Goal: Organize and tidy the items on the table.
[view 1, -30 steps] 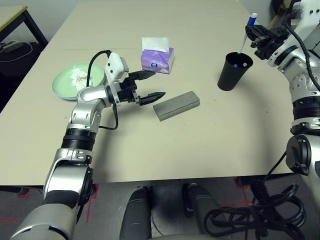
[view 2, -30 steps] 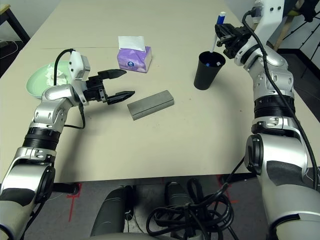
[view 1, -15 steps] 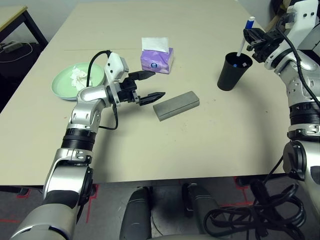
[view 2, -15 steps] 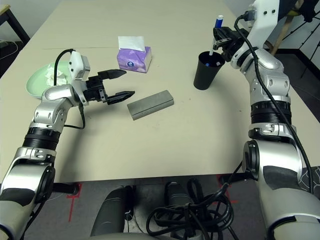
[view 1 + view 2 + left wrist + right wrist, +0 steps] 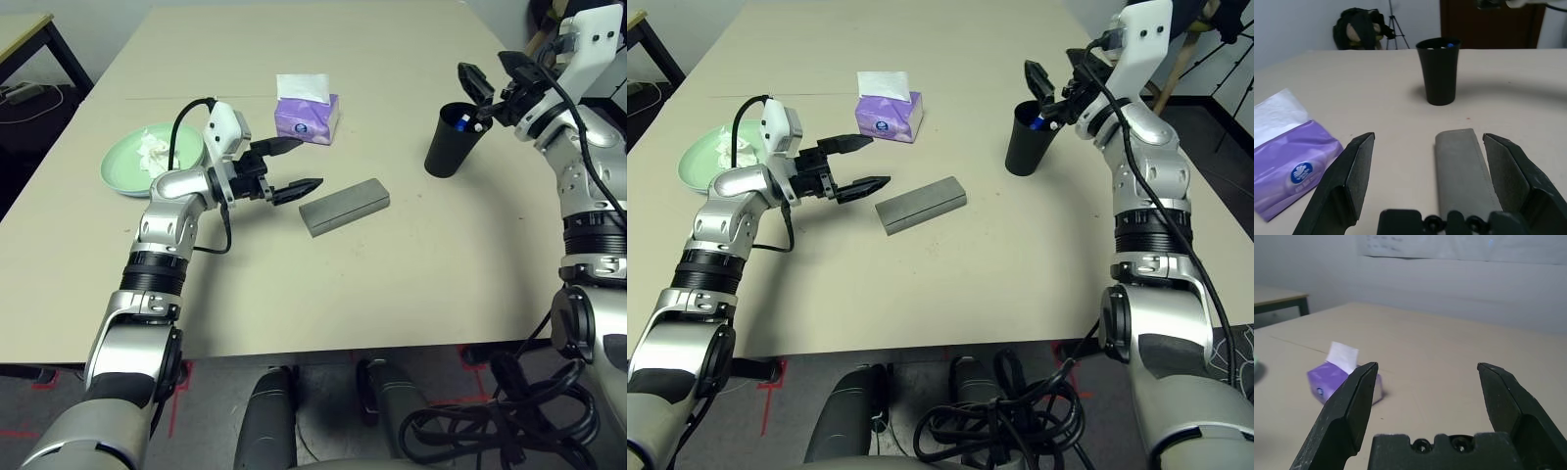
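Silver-armed robot with black grippers

Both forearms are built of rounded silver shells joined by black ribbed rings. A white camera block sits on each wrist, with a black cable looping from it. The left gripper and right gripper each have two tapered matte-black fingers.

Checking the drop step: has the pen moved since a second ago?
Yes. The pen was held up above the black cup; it has now gone down into the cup, and the right claw above the rim stands open.
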Robot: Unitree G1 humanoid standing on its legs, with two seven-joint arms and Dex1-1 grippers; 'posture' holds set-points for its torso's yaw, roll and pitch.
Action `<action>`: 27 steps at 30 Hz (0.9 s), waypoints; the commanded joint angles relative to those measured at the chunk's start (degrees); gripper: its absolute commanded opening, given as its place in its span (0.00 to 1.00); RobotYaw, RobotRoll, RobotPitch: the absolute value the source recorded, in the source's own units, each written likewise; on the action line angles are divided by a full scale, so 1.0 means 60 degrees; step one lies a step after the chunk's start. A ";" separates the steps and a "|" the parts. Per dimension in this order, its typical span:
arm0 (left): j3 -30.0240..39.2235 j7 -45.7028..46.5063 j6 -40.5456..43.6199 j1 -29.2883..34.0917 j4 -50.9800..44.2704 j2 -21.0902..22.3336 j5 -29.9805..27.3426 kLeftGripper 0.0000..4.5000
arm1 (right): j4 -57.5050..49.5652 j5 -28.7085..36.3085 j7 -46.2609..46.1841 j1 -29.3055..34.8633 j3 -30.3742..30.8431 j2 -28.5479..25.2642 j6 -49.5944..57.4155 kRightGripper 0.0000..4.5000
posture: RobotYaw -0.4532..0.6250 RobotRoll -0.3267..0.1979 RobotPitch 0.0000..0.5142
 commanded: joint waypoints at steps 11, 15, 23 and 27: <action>0.1869 0.6023 -0.0099 0.2472 -0.2200 -0.1324 0.0604 1.00 | -0.1857 0.0167 -0.1007 0.3256 -0.0076 0.1761 -0.1289 0.99 | 0.45 0.62 0.19; 0.2466 0.7558 -0.0879 0.3032 -0.2283 -0.1459 0.1052 1.00 | -0.1665 -0.0212 -0.1944 0.3663 -0.0261 0.1999 -0.2096 0.99 | 0.45 0.62 0.19; 0.2895 0.8088 -0.1449 0.3695 -0.1990 -0.1118 0.1131 1.00 | -0.0708 -0.0687 -0.2942 0.3702 -0.0386 0.1766 -0.2399 0.99 | 0.45 0.62 0.18; 0.2999 0.7791 -0.1180 0.3838 -0.1639 -0.0796 0.0898 1.00 | 0.0174 -0.0830 -0.3085 0.3280 -0.0305 0.1451 -0.2175 0.99 | 0.45 0.62 0.18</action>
